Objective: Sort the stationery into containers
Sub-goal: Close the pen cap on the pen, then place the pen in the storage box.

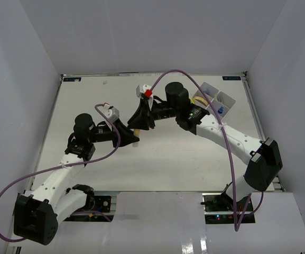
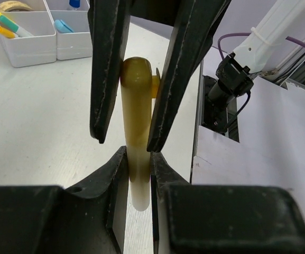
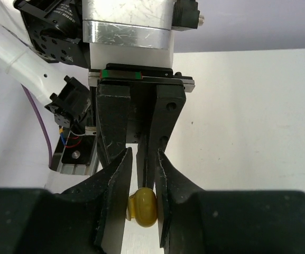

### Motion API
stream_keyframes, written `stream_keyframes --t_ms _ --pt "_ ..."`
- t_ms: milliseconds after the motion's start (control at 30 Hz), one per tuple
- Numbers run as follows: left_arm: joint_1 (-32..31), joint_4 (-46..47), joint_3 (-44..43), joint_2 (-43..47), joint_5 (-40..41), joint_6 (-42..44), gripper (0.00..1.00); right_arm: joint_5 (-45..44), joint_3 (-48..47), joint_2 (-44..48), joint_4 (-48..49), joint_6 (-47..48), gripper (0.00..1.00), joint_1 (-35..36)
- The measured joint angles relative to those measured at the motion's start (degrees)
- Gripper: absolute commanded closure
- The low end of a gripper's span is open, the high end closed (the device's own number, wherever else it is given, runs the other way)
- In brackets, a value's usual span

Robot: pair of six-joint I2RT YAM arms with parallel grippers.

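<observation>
I see a white bench (image 1: 157, 164) boxed in by plain pale grey walls (image 1: 152, 32) on three sides. Lighting is even and diffuse.

pen (image 2: 136, 137): translucent amber plastic, glossy, smooth; tray (image 2: 33, 50): white plastic, slight sheen; table (image 2: 36, 127): matt white; right gripper's fingers (image 2: 107, 69): matt black, scuffed.

pen (image 2: 136, 159): amber-yellow, perhaps translucent | tray (image 2: 33, 50): white | marker (image 2: 8, 23): green-capped | cable (image 1: 176, 71): purple | table (image 1: 168, 159): off-white
</observation>
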State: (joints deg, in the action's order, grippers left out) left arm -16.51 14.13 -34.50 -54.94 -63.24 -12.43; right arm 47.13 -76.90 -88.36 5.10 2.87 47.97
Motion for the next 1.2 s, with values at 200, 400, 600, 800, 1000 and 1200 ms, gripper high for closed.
stream_keyframes --t_ms 200,400,600,800,1000,1200 --pt "-0.63 0.0 0.39 1.18 2.58 1.16 1.0 -0.04 -1.01 -1.44 -4.28 -1.42 0.66 0.35" --pt "-0.66 0.04 0.42 1.25 3.34 1.46 1.0 -0.48 -1.31 -1.49 -5.42 -1.7 0.64 0.09" --pt "-0.68 0.44 0.39 1.25 3.96 1.44 1.0 -0.59 -1.18 -1.27 -5.81 -1.92 0.63 -0.31" --pt "-0.72 2.1 0.39 1.14 4.26 0.61 1.0 -0.68 1.05 0.66 -6.6 -2.38 0.67 -1.14" --pt "-1.14 5.03 0.42 -0.02 3.06 -1.09 0.98 -0.79 2.6 2.25 -6.03 -3.56 0.92 -1.62" --pt "-1.22 6.08 0.42 -0.52 2.93 -1.84 0.37 -0.28 2.95 2.51 -5.66 -4.26 0.92 -2.19"
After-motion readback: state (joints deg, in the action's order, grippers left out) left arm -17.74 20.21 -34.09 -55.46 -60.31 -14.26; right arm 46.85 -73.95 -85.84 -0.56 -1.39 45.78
